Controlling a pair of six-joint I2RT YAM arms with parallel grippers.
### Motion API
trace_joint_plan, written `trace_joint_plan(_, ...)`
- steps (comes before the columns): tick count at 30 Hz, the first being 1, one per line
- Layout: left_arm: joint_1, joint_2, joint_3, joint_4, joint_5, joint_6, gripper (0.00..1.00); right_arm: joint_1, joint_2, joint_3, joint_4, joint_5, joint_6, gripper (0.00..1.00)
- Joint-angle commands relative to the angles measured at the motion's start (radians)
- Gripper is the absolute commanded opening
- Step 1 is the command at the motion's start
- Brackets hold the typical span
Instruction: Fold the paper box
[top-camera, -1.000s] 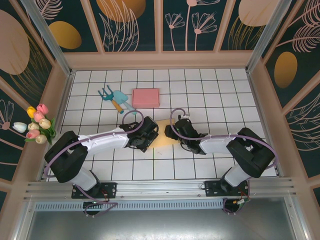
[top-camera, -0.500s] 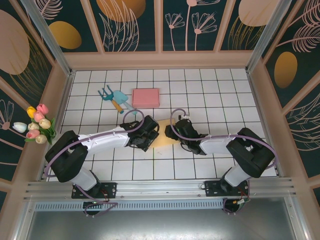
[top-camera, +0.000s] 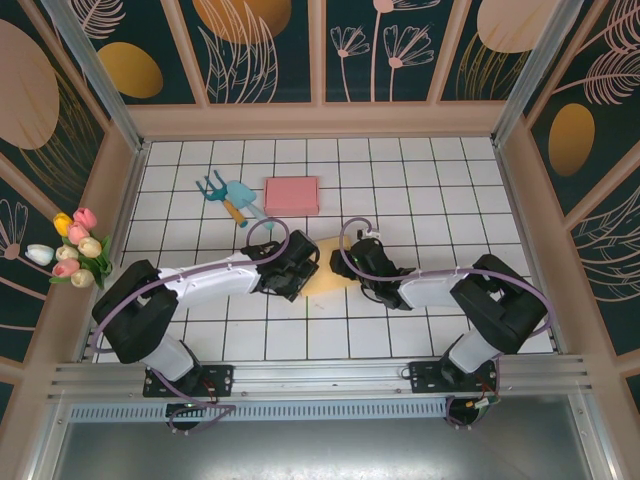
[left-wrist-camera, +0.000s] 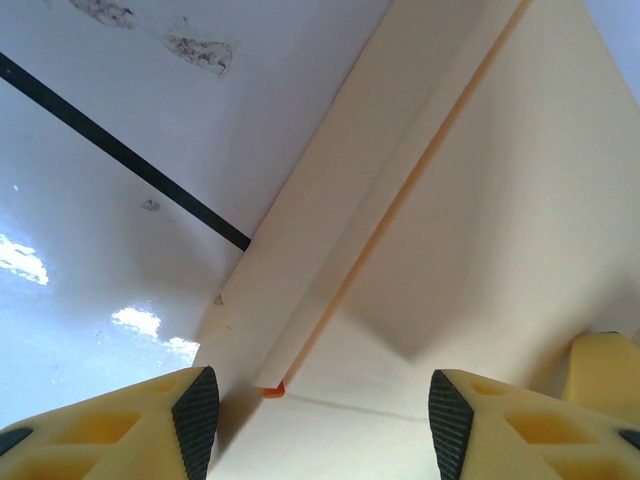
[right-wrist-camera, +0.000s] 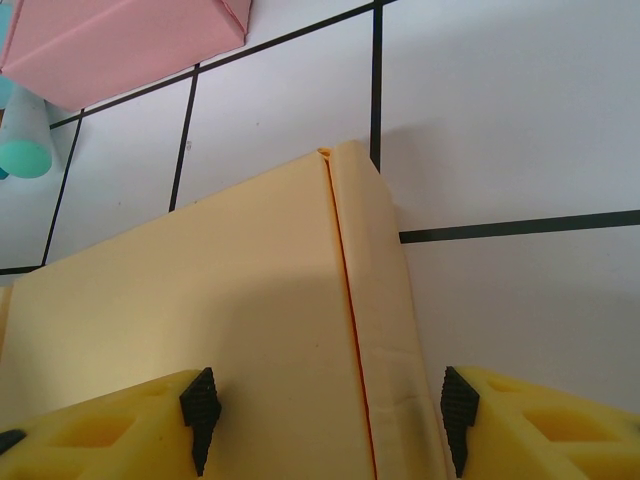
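**Both My Grippers Low at the Paper Box**

From the top camera, the pale yellow paper box (top-camera: 326, 268) lay flat on the white tiled table (top-camera: 450, 190). I take the paper box as my mark. My left gripper (top-camera: 300, 268) was down at its left edge and my right gripper (top-camera: 360, 280) at its right edge, so it sat between the two. A closed pink box (top-camera: 292, 195) lay beyond the paper box, apart from it. A teal garden fork (top-camera: 211, 185) and a trowel (top-camera: 240, 196) lay beyond it and to the left. A bunch of tulips (top-camera: 76, 248) stood well off to its left, by the side wall.

From my left wrist, my yellow fingers (left-wrist-camera: 150, 425) stood wide apart and gripped nothing. The paper box (left-wrist-camera: 490, 190) spread out just ahead of them. A narrow folded flap (left-wrist-camera: 340, 230) ran along the box's left edge, with an orange line showing at the crease. I could not tell whether my pads touched the paper.

From my right wrist, my fingers (right-wrist-camera: 540, 425) were likewise spread and gripped nothing, with the paper box (right-wrist-camera: 200, 300) reaching in between them. A narrow flap (right-wrist-camera: 375, 290) lay folded over along its right edge. The pink box (right-wrist-camera: 120, 40) sat beyond the far corner of the paper box. The end of a teal tool (right-wrist-camera: 25, 140) lay near it, too cut off to name.
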Motion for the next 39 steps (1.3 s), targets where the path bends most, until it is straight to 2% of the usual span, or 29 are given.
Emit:
trace_joint_plan(1,-0.006,0.02,-0.013,0.039,-0.003,-0.021,0.59,0.013,0.012,-0.027,-0.026,-0.001,-0.011,0.64)
trace_joint_plan(31,-0.005,0.04,-0.05,0.059,-0.038,-0.024,0.53,0.017,-0.033,-0.041,-0.042,0.013,-0.021,0.65)
trace_joint_plan(39,-0.005,0.044,-0.069,0.068,-0.046,-0.028,0.53,0.017,-0.102,-0.051,-0.093,0.056,-0.034,0.68)
